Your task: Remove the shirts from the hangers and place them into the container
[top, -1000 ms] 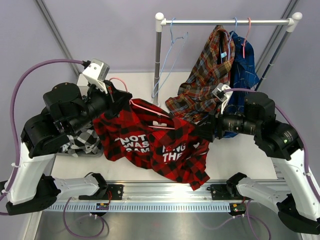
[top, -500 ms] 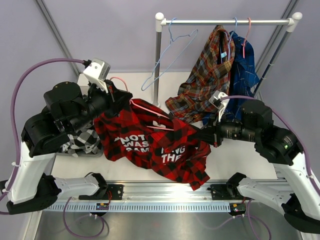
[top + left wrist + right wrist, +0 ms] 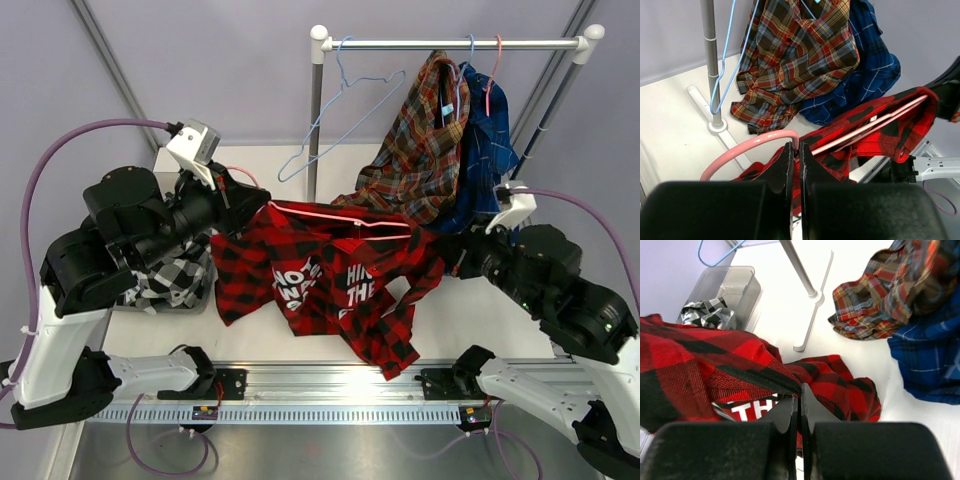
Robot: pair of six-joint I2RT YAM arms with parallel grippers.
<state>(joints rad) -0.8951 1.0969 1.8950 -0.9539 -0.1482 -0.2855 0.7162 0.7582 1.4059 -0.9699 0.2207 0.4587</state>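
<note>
Left gripper (image 3: 795, 150) is clamped shut on the pink hanger (image 3: 747, 146), right by its hook. Right gripper (image 3: 800, 399) is pinched closed on the red shirt (image 3: 340, 290), which hangs stretched between the two over the near middle of the table (image 3: 460, 310). The bin (image 3: 735, 285) sits at the left with the black-and-white shirt (image 3: 705, 315) inside.

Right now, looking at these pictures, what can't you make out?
- Top view: the left arm covers most of the bin.
- Top view: folds cut the red shirt's white lettering short; it can't be read whole.
- Right wrist view: the right pincer is shut on the red shirt, but its fingers hide whether the pink hanger is pinched too.
- Top view: the tartan shirt covers much of the blue shirt.
</note>
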